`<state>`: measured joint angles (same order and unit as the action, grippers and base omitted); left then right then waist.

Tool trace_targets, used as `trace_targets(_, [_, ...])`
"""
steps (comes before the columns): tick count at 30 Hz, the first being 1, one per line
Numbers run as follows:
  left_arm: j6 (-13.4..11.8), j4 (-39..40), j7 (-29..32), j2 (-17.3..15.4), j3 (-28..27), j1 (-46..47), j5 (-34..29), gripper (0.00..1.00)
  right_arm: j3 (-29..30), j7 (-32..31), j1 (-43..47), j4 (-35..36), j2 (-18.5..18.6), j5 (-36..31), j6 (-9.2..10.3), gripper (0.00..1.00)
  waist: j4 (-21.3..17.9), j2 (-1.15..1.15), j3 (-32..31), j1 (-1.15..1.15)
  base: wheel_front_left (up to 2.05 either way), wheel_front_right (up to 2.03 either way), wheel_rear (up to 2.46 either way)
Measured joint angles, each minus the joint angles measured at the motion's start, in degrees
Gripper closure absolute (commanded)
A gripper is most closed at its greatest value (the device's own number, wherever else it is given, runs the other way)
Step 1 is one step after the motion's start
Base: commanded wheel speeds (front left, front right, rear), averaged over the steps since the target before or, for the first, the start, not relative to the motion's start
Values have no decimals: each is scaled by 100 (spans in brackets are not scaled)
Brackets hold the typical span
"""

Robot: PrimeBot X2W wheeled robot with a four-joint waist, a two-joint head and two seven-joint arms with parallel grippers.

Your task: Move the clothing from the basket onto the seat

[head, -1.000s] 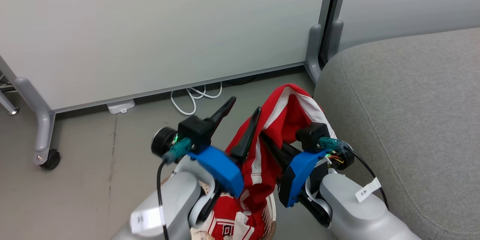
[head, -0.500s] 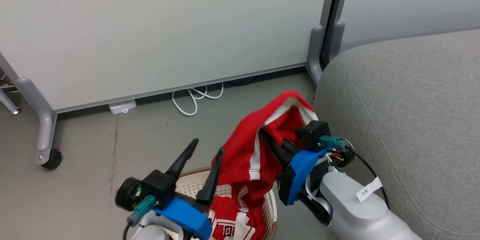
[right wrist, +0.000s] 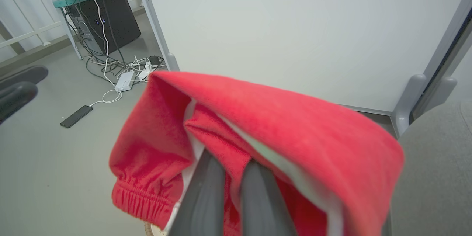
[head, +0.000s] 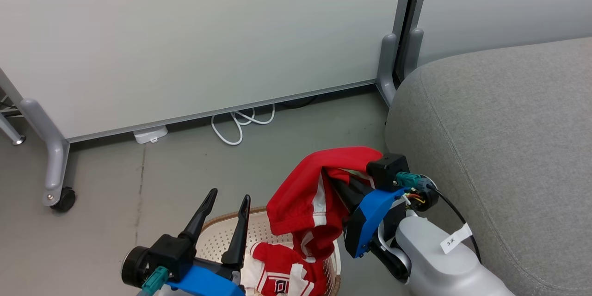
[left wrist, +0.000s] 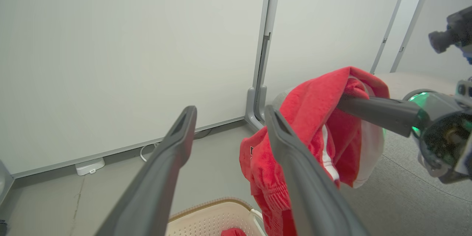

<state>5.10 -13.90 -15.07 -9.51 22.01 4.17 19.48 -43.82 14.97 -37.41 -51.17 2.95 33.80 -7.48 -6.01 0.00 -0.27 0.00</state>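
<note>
Nearest the robot, the oval cream perforated plastic laundry basket with a brown woven-look rim stands on the grey floor. A red jersey with white trim and black-and-white lettering lies crumpled inside it. The left gripper hovers over the basket's left rim on a low forearm, its two long dark fingers pointing up and away, spread wide with nothing between them. Above the basket's right rim the right gripper is raised on a bent pale forearm. Its fingers are pressed together on a pair of red shorts with white side stripes, which drape over them and hang down; whether the lowest fold touches the jersey cannot be told. Just right of the basket rises the rounded edge of the large grey fabric sofa, its broad top open. Left of and beyond the basket the floor runs free to a pale partition panel, where a looped white cable lies and a castor foot stands.
</note>
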Motion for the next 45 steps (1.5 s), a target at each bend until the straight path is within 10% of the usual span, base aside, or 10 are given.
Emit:
trace_targets(17, [199, 27, 0, 280, -446, -85, -347, 0, 169, 0, 21, 42, 12, -71, -1, 100, -333, 0, 46, 0, 0, 0, 0])
trace_targets(45, [233, 111, 0, 233, -487, 104, -546, 0, 882, 7, 176, 290, 191, -396, 0, 100, -2451, 0, 511, 0, 0, 0, 0])
